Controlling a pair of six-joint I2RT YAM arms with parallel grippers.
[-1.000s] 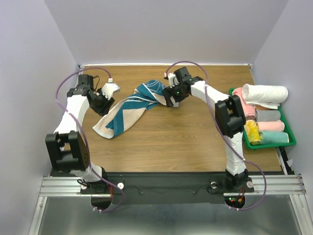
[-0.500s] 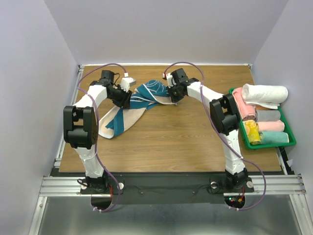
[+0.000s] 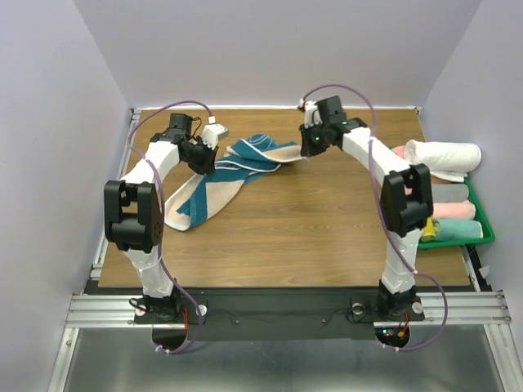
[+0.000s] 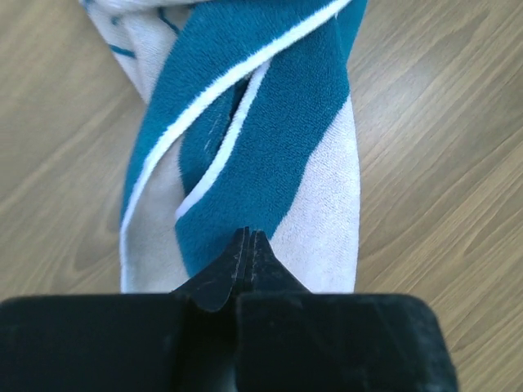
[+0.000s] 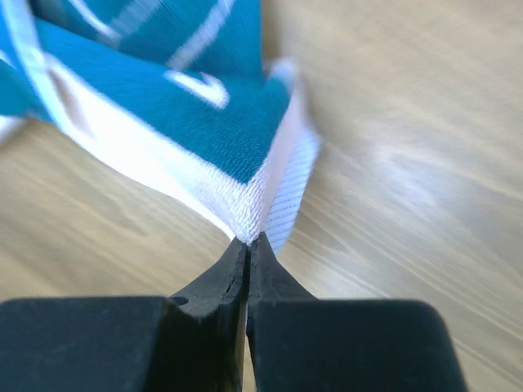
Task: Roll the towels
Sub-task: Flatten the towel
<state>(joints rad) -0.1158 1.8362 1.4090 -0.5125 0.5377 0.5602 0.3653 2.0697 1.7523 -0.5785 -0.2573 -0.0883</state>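
Teal/cream towel (image 3: 245, 160) lying twisted on table (image 3: 327, 237) toward 11 o'clock, L gripper (image 3: 214, 162) shut on nothing just above its mid fold at 10 o'clock, R gripper (image 3: 304, 154) clamping its cream corner at 1 o'clock, rolled towels (image 3: 445, 155) sitting in green tray (image 3: 458, 242) at 3 o'clock.

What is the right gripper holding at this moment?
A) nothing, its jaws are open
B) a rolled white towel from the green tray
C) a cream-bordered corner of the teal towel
C: in the right wrist view the right gripper is shut on the cream-edged corner of the teal towel.
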